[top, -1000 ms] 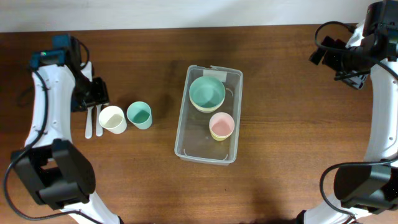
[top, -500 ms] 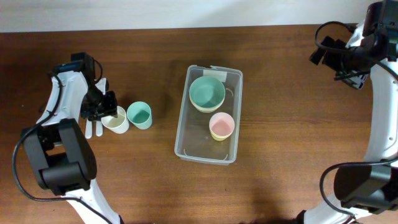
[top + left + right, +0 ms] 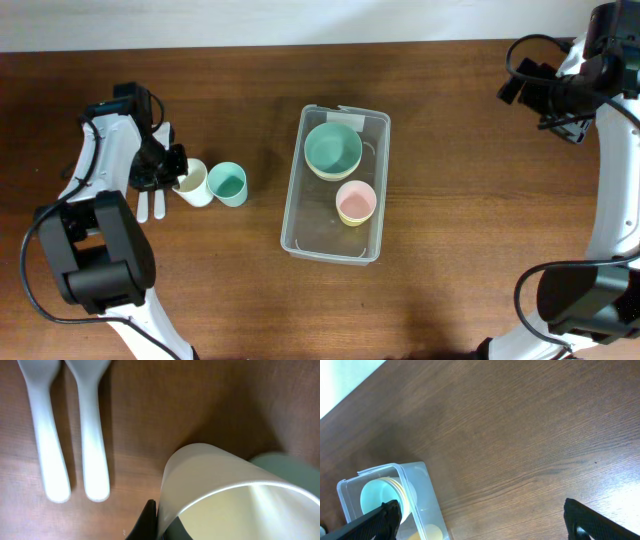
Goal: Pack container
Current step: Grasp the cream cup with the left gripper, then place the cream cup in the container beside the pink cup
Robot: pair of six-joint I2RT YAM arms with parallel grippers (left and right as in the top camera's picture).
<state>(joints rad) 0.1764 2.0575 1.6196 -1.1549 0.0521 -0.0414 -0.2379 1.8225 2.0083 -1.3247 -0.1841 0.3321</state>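
Observation:
The clear container lies mid-table with a green bowl and a pink cup inside it. To its left, my left gripper is shut on the wall of a cream cup, which tips to the right against a teal cup. In the left wrist view the cream cup fills the lower right, with one finger outside its wall and one inside, at my left gripper. My right gripper hangs open at the far right, well away from the container, with nothing in my right gripper.
Two white spoons lie side by side just left of the cream cup, seen close as spoons in the left wrist view. The teal cup touches the cream cup's far side. The table's back edge runs along the top.
My left gripper has moved right from the spoons to the cream cup and closed on its wall. The cup has tipped and slid right against the teal cup. The right arm is still.

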